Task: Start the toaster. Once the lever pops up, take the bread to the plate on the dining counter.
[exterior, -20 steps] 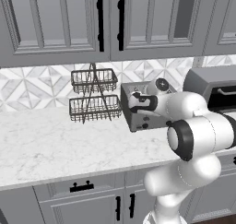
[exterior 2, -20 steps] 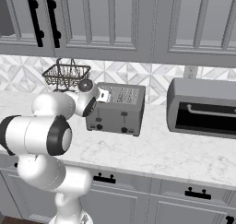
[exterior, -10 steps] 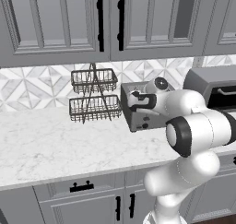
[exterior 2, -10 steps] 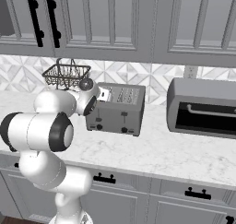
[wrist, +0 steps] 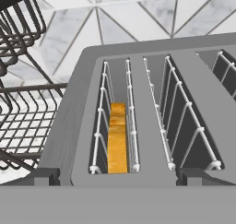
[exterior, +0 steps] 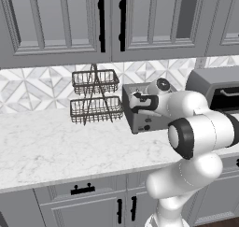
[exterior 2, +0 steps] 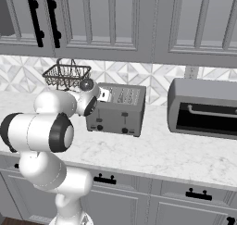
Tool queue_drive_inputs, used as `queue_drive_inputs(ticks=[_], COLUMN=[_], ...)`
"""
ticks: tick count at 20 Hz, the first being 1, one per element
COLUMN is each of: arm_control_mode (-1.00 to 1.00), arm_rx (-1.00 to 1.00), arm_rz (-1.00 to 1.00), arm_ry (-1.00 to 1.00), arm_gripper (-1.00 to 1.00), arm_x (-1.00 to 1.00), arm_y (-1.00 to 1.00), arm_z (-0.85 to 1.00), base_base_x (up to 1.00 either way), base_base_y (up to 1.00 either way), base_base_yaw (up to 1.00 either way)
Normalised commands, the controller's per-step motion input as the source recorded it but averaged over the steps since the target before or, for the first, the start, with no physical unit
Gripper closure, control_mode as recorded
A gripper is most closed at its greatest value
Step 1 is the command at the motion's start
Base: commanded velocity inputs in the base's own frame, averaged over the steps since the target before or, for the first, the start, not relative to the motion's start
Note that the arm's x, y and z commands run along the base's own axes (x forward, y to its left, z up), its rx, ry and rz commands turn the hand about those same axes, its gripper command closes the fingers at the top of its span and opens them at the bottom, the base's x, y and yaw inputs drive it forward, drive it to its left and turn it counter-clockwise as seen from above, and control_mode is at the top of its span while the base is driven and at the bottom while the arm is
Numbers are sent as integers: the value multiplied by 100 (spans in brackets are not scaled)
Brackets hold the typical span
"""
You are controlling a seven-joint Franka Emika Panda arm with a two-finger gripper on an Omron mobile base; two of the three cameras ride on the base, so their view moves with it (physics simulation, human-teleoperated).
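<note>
Toaster (wrist: 152,108) directly under gripper (wrist: 117,174), jaws apart; bread (wrist: 117,138) in slot between fingertips. Wire rack (exterior: 94,97) beside, marble worktop (exterior: 51,146) beneath, grey cabinets (exterior 2: 115,15) above.

A rendered home kitchen: grey panelled wall cabinets (exterior: 107,20) with black handles fill the top of both base views, above a geometric tiled backsplash (exterior: 32,88), a marble worktop (exterior: 51,149), a toaster (exterior 2: 118,109), a microwave (exterior 2: 203,109) at right and a two-tier wire basket rack (exterior: 94,96).
</note>
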Motion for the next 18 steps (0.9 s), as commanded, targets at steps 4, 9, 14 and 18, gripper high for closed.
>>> queue_drive_inputs(ticks=[4, 9, 14, 18], arm_control_mode=[-100, -100, -100, -100], arm_rx=[0, 0, 0, 0], arm_rz=[0, 0, 0, 0], arm_ry=[0, 0, 0, 0], arm_gripper=[-100, -100, -100, -100], arm_x=[0, 0, 0, 0], arm_y=[0, 0, 0, 0], arm_z=[0, 0, 0, 0], base_base_x=[0, 0, 0, 0], base_base_y=[0, 0, 0, 0], base_base_yaw=[0, 0, 0, 0])
